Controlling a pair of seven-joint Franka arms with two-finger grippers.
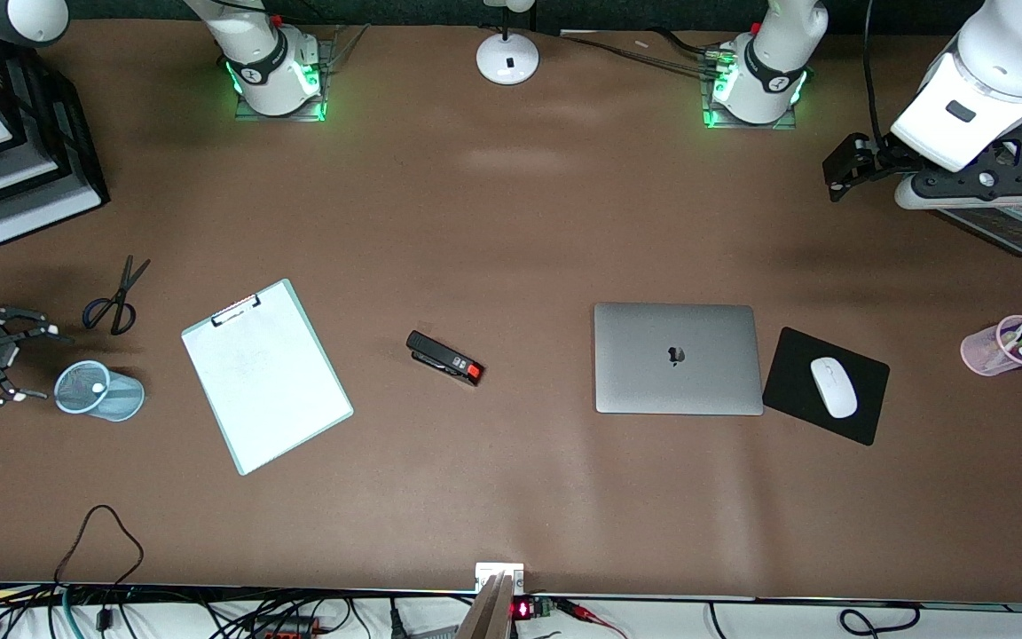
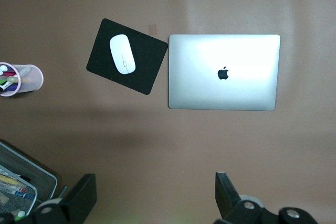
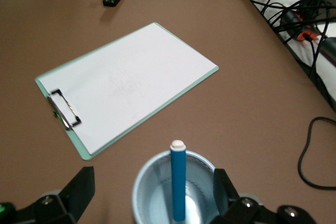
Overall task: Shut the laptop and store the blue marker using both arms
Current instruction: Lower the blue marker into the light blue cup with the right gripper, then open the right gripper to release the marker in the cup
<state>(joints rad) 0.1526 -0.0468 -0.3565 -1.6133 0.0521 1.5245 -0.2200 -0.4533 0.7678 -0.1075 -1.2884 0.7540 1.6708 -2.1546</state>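
The laptop (image 1: 678,358) is lying shut, dark apple logo up, between the stapler (image 1: 444,357) and mousepad (image 1: 825,384) — the blue marker (image 3: 178,180) is standing upright, white end up, in the mesh cup (image 1: 99,390) beside the clipboard (image 1: 265,374), right gripper (image 1: 3,364) spread over it — left gripper (image 2: 155,198) is hanging spread by the tray (image 1: 1012,222).

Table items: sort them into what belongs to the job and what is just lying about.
Job: laptop, closed; blue marker, standing in the blue cup; open right gripper.
Lying about: clipboard, stapler, scissors, mouse, mousepad.
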